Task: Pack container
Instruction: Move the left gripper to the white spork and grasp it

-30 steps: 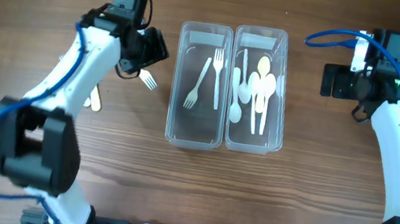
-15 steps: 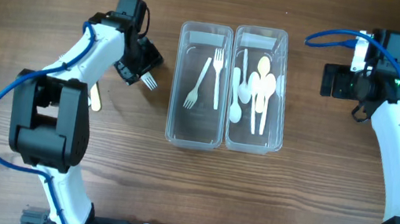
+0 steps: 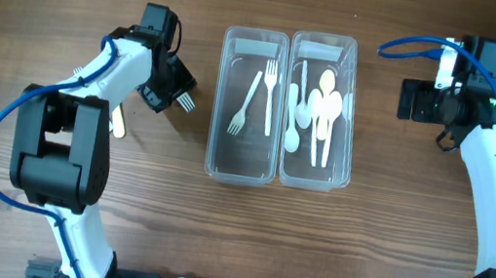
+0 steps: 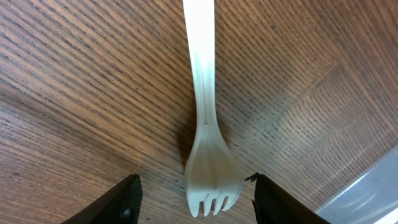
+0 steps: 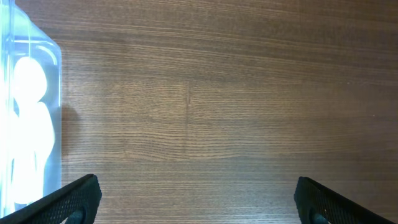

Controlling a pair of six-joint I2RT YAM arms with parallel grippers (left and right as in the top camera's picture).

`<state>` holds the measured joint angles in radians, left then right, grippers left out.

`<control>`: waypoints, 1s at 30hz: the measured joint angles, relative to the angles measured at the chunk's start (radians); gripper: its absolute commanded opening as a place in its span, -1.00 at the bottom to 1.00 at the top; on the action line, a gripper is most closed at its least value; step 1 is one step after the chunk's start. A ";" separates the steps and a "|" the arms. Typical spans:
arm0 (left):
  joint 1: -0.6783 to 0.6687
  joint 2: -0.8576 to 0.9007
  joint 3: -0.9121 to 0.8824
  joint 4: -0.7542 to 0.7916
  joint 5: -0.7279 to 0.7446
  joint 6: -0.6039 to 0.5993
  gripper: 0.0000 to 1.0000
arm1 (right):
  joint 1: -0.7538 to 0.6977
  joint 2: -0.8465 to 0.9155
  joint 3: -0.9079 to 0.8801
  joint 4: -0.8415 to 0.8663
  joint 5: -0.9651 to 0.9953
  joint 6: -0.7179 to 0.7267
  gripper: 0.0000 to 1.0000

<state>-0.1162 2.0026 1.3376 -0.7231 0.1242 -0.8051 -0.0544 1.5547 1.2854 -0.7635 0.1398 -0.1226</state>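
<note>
While the left tool [image 4: 198, 200] hovers partly open above the tabletop [image 4: 74, 93], a white plastic fork [image 4: 203, 106] lies flat between its fingers, touching neither. It is just left of the clear fork container [image 3: 218, 125]. The spoon container [image 3: 352, 125] stands against that one. Further right, the right tool [image 5: 199, 198] hangs spread wide over wood.

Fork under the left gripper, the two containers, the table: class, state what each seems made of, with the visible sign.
Fork: probably plastic, off-white, smooth with a slight sheen, thin moulded tines.
Left container and right container: likely clear plastic; cutlery and wood show through the walls.
Table: wood or wood-look laminate, matt brown with fine grain lines; which one cannot be told.
</note>
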 measured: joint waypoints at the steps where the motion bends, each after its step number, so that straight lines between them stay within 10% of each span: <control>1: 0.000 0.000 0.000 0.004 0.000 -0.002 0.19 | 0.000 0.000 0.000 0.000 0.000 0.000 1.00; 12: 0.000 0.018 0.001 0.027 0.000 -0.002 0.19 | 0.000 0.000 0.000 0.000 0.000 0.000 0.99; 19: 0.000 0.025 0.001 0.037 -0.008 -0.012 -0.34 | 0.000 0.000 0.000 0.001 0.000 0.000 0.99; 30: 0.004 0.025 0.002 0.002 -0.007 -0.010 -0.30 | 0.000 0.000 0.000 0.000 0.000 0.000 0.99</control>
<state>-0.1120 2.0274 1.3399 -0.7212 0.1173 -0.8146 -0.0544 1.5547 1.2854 -0.7631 0.1402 -0.1226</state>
